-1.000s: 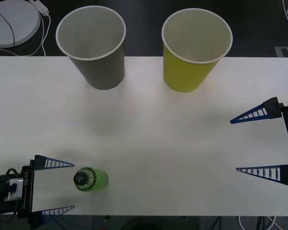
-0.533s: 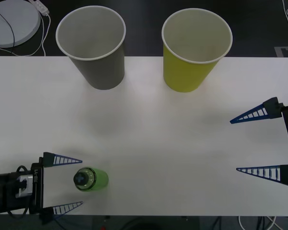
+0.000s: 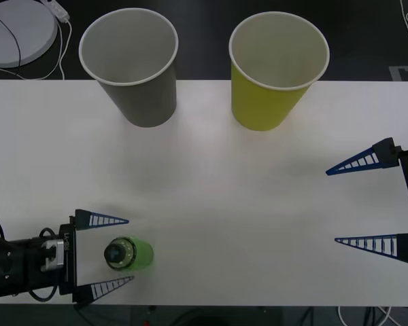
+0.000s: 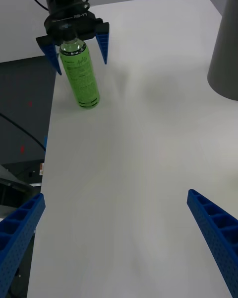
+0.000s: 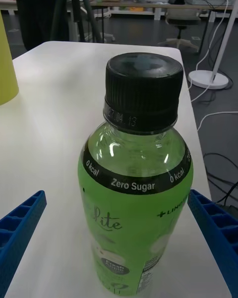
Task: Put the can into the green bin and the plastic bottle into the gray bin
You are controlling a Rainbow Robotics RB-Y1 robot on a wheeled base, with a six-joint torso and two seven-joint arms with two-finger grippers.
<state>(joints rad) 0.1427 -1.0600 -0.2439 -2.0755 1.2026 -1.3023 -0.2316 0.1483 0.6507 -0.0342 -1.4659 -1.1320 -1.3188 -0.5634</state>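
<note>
The small clear green plastic bottle [image 3: 128,253] with its black screw cap stands upright near the white table's [image 3: 211,197] front left corner, between the spread blue fingers of the left gripper [image 3: 106,255] (no contact visible). The right gripper [image 3: 364,201] hangs spread wide near the right edge, while the large gray paper cup [image 3: 132,64] and large yellow-green paper cup [image 3: 275,68] stand along the far edge.

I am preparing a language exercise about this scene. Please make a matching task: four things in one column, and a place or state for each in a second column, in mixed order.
Things:
1. plastic bottle
2. gray bin
3. green bin
4. right gripper

Places or states:
A. open, near the table's right edge
B. upright at the far side, toward the robot's right
C. upright at the far side, toward the robot's left
D. standing between the open fingers of the left gripper

Pairs: 1-D, 2-C, 3-B, 4-A
</note>
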